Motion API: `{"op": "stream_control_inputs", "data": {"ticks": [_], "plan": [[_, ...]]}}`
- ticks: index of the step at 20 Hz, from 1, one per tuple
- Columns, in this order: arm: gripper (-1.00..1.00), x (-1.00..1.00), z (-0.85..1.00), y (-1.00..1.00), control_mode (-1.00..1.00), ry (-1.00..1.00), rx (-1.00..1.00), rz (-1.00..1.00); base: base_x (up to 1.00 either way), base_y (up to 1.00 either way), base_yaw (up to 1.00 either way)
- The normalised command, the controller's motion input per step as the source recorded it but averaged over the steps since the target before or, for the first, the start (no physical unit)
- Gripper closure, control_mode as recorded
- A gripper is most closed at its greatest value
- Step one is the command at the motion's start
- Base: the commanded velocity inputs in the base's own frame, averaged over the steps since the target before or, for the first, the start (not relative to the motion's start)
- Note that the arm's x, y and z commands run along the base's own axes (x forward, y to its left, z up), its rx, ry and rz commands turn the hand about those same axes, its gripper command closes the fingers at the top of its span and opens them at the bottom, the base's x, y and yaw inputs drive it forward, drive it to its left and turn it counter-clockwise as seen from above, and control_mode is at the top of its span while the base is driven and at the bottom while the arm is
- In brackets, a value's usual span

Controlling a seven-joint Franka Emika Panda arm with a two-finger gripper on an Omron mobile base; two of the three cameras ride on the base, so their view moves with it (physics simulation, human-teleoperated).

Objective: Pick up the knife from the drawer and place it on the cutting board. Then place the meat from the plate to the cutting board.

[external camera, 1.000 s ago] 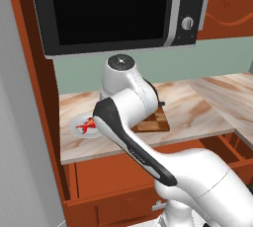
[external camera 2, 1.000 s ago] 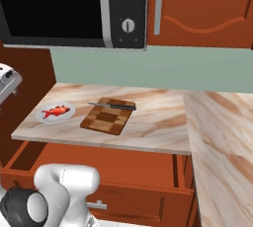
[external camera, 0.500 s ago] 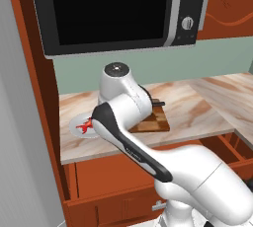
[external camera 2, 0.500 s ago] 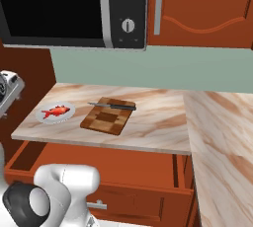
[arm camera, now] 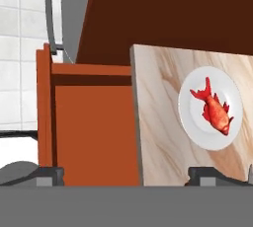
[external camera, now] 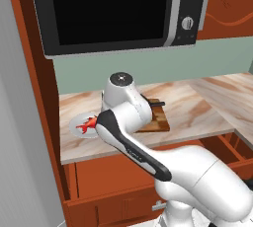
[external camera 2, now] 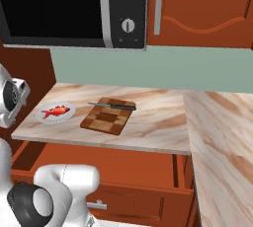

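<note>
Beside the tabletop's (external camera 2: 148,127) left edge, hand (arm camera: 128,174) rolled sideways, fingers spread wide, empty, facing meat (arm camera: 216,111) on plate (arm camera: 195,125).

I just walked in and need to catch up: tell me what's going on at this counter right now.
A white robot arm is partway through a kitchen job. The knife already lies across the far edge of the cutting board on the counter, and the drawer below stands pulled out. The meat, a red fish-shaped piece, sits on the plate left of the board. The pincer is open and empty, at the counter's left end, with the plate just ahead of it.
</note>
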Motion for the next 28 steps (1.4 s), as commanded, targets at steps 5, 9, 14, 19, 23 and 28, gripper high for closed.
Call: {"op": "stream_control_inputs", "data": {"ticks": [5,9,14,19,23,28], "plan": [[-1.00,0.41,-0.24,0.00,-1.00,0.00,-0.02,0.01,0.00,0.00,0.00],[-1.00,0.41,-0.11,0.00,-1.00,0.00,-0.01,0.00,0.00,0.00,0.00],[-1.00,0.40,-0.04,0.00,-1.00,0.01,-0.02,0.00,0.00,0.00,0.00],[-1.00,0.38,-0.04,0.01,-1.00,0.01,-0.01,0.00,0.00,0.00,0.00],[-1.00,0.36,-0.18,0.07,-1.00,0.03,-0.03,0.00,0.00,0.00,0.00],[-1.00,0.35,-0.24,0.13,-1.00,0.04,-0.05,0.00,0.00,0.00,0.00]]}}
